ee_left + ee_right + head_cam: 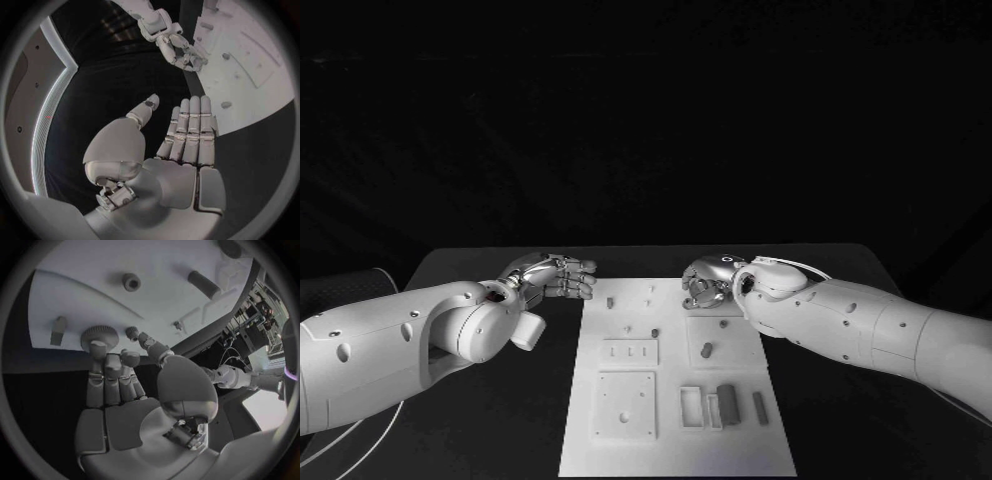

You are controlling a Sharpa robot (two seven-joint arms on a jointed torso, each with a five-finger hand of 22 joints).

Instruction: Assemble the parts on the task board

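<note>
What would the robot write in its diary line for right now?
left hand: open, beside task board | right hand: touching gear | parts: unassembled

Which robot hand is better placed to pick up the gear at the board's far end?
Right, probably. The right robot hand has fingertips at the gear on the task board; the left robot hand hangs beside the board, holding nothing.

White left arm's silver many-fingered left hand [557,275] – fingers straight, close together, thumb apart, holding nothing – beside the board's far left corner. Silver right hand [710,283] – fingertips [99,347] down at the board's far edge.
</note>
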